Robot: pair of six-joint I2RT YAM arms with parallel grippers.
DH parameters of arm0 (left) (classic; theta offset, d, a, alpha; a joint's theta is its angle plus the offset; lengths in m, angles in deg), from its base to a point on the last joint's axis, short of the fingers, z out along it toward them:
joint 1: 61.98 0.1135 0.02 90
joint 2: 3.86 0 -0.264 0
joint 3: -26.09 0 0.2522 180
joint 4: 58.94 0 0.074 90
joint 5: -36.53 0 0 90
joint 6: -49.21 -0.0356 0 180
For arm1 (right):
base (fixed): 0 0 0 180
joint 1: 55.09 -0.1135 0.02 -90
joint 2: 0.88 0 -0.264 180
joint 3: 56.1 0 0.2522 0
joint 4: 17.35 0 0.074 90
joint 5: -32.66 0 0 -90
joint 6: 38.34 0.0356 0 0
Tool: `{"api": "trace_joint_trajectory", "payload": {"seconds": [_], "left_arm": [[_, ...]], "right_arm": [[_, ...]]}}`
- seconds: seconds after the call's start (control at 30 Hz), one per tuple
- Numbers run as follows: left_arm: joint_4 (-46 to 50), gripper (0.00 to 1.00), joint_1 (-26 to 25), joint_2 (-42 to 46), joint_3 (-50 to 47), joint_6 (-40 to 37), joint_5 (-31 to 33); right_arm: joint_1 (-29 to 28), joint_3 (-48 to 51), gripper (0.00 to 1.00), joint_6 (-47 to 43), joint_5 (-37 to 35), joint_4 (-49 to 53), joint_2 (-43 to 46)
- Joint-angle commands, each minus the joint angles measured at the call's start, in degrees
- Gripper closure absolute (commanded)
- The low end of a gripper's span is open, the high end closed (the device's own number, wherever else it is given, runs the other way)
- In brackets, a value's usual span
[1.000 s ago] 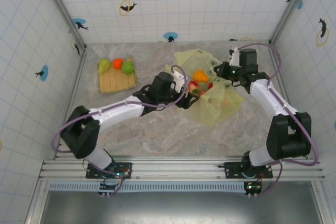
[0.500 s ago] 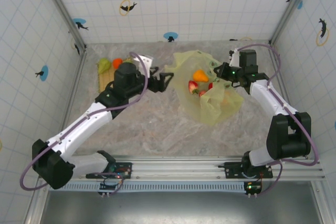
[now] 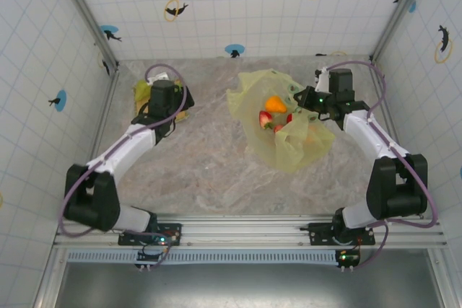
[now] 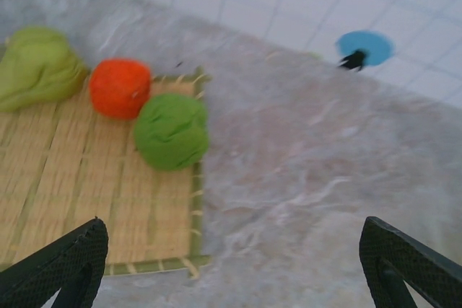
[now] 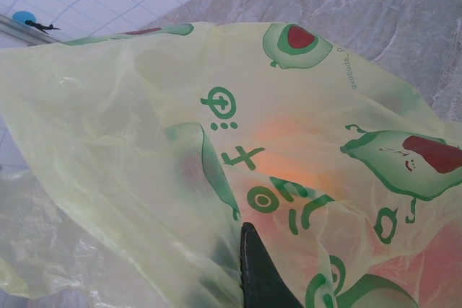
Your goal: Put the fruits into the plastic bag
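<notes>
Left wrist cam: my left gripper [image 4: 231,261] spread wide, three fruits [image 4: 171,130] on mat [image 4: 79,200]. Top cam: right gripper [image 3: 301,102] pinching plastic bag [image 3: 292,151], more fruits inside.

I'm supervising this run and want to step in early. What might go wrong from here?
1. The green fruit sits against the orange fruit on the mat, so the open left gripper may nudge one while closing on the other.
2. The right gripper appears to pinch one edge of the thin plastic bag; its mouth may sag, and a dropped fruit could miss.
</notes>
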Motion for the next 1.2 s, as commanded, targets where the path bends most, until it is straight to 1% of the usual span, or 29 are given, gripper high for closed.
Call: {"api": "trace_joint_trajectory", "payload": {"seconds": [0.0,0.17,0.27,0.47,0.67,0.93,1.17], "left_arm": [[-2.4,0.07,2.8,-6.2,0.7,2.9,-2.0],[-2.9,0.04,5.7,-16.7,7.3,2.6,-4.5],[-2.6,0.02,7.1,-21.6,10.9,2.6,-5.9],[-1.0,0.02,8.7,-29.6,18.4,1.5,-7.1],[-0.1,0.03,9.3,-35.1,24.2,0.8,-8.8],[1.6,0.11,9.5,-40.1,29.0,0.2,-7.5],[2.0,0.23,9.8,-41.7,30.4,-0.5,-6.7]], "right_arm": [[0.2,0.7,1.00,-0.2,0.8,-1.0,-0.2],[0.2,0.6,1.00,-0.3,0.8,-0.7,-0.3],[0.2,0.7,1.00,-0.4,0.7,-0.6,-0.3],[0.3,0.6,1.00,-0.5,0.6,-0.5,-0.4],[0.3,0.5,1.00,-0.2,1.0,-0.8,-0.9],[0.3,0.6,1.00,-0.4,0.8,-0.4,-0.5],[0.3,0.7,1.00,-0.6,0.7,0.0,0.0]]}}
